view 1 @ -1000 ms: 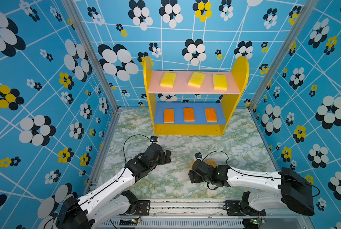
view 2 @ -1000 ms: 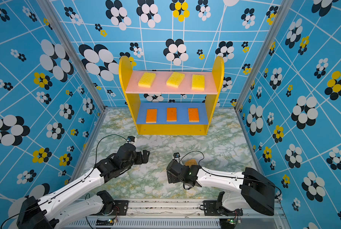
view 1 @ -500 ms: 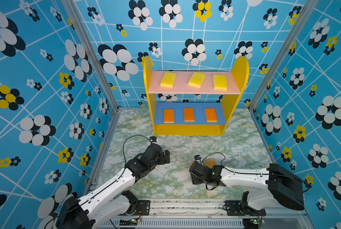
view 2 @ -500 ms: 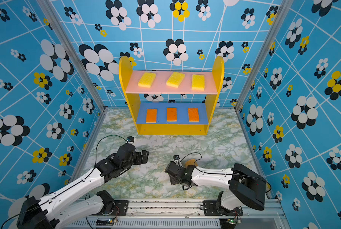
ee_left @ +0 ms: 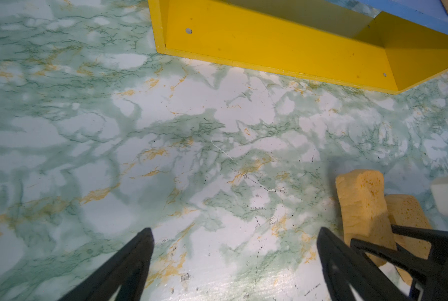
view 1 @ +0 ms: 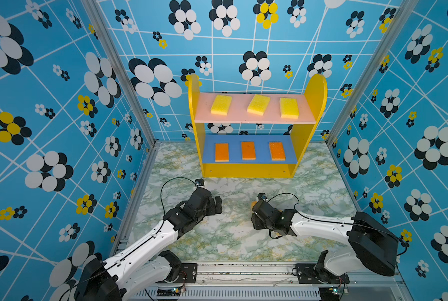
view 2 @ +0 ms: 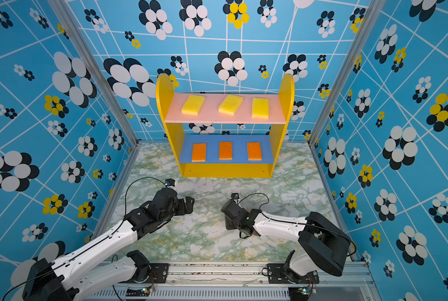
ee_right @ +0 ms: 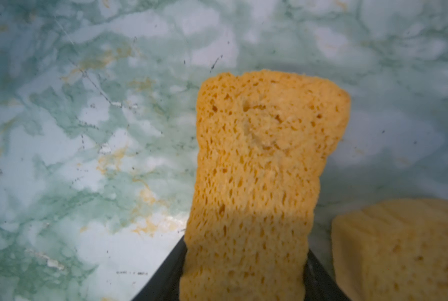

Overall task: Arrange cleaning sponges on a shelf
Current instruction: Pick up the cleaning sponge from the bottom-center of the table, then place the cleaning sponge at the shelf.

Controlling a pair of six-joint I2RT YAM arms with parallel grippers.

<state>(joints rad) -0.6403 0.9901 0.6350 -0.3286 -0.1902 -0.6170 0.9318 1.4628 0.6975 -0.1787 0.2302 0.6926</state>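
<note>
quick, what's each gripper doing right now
Left gripper: open, empty.
Right gripper: shut on a tan sponge.

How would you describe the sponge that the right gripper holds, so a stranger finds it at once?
On the marble table, in front of the shelf, find the right gripper. Between its jaws stands a porous tan sponge; its twin lies flat beside it, ungripped.

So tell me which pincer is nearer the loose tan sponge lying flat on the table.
Right. The right pincer is shut on the other tan sponge, directly beside the loose tan sponge. The left pincer hangs open over bare marble table, farther off.
</note>
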